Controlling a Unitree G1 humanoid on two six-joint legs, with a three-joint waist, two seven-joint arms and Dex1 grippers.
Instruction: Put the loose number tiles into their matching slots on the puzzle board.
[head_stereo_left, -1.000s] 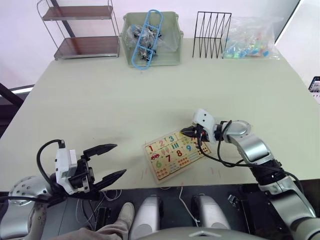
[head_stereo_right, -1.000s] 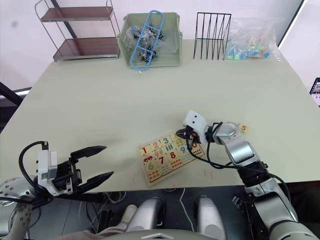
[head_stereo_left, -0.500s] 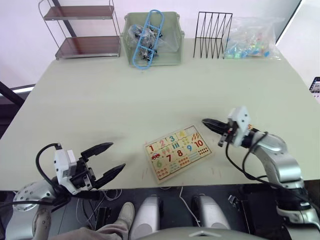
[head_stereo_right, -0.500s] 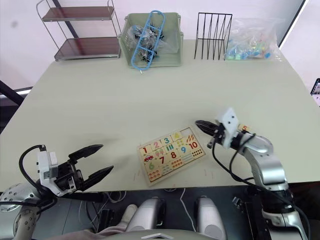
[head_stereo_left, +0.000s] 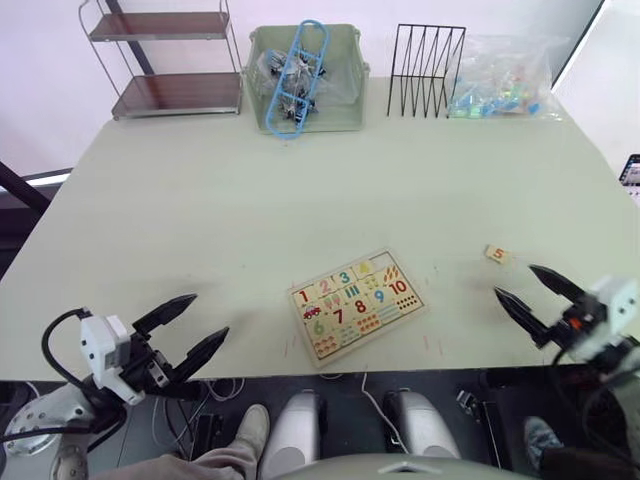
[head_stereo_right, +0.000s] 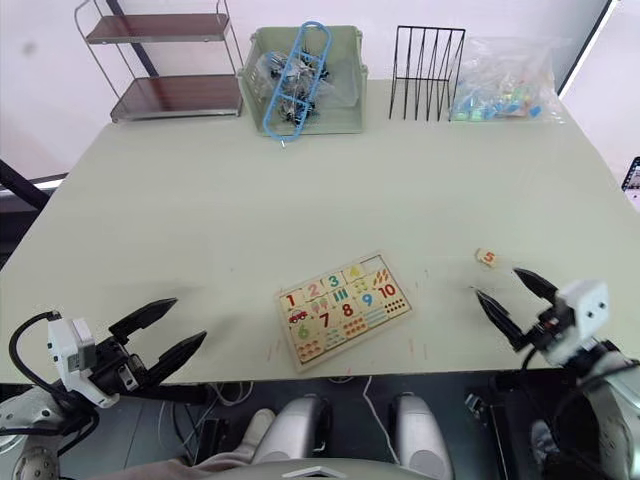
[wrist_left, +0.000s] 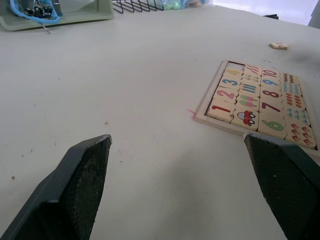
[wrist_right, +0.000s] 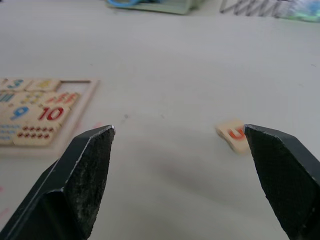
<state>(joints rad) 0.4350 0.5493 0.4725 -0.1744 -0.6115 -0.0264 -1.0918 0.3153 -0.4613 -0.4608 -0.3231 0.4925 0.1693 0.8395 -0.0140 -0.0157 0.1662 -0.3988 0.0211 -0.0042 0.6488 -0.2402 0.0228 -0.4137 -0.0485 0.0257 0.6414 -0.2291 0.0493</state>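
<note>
Tile 5 (head_stereo_left: 497, 254) lies right of puzzle board (head_stereo_left: 354, 303).

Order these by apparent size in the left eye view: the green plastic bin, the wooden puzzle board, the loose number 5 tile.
1. Green plastic bin, though it lies farthest from the camera.
2. Flat wooden puzzle board, close behind it.
3. Small square wooden number 5 tile, plainly smallest.
</note>
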